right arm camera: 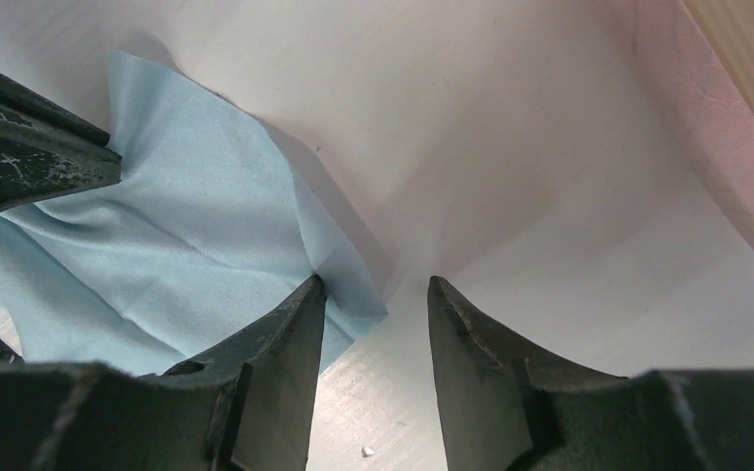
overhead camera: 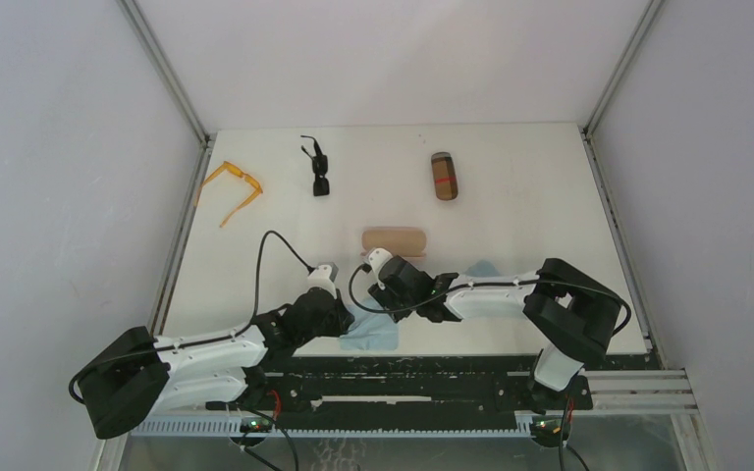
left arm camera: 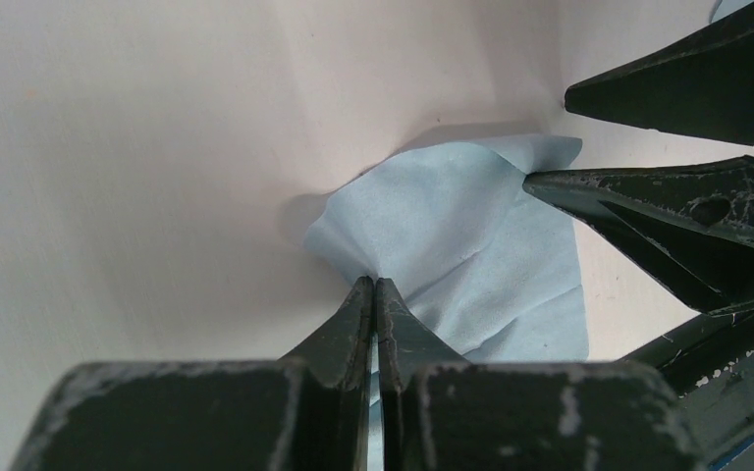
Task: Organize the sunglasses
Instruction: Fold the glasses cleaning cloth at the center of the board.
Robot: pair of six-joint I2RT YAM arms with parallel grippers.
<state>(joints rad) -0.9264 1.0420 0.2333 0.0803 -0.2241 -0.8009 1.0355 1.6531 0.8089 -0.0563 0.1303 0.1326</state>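
**Sunglasses lie untouched at the far side; both pincers are at a blue cloth**

In the top view, the orange sunglasses (overhead camera: pixel 234 186) lie in the upper left of the table (overhead camera: pixel 540 226), close to its left edge, with their arms unfolded. The black sunglasses (overhead camera: pixel 319 169) lie just to their right, apart from them, and look folded up small. No gripper is near either pair.

Further right along the same far strip, a brown case (overhead camera: pixel 444 176) stands lengthwise. A pink case (overhead camera: pixel 394 239) lies crosswise near the middle of the frame. Below it, near the bottom edge of the table, a light-blue cloth (overhead camera: pixel 371 329) is spread where the two arms meet.

In the left wrist view, the left gripper (left arm camera: pixel 374 285) is clenched, its two fingers pressed together on a raised fold at the edge of the cloth, which crumples up to the tips.

In the right wrist view, the right gripper (right arm camera: pixel 375 287) is released, with a clear gap between its fingers. One tip touches the corner of the same cloth and the other is over bare table. The rim of the pink case fills the upper right of that view. The two grippers are close together and point toward each other over the cloth.
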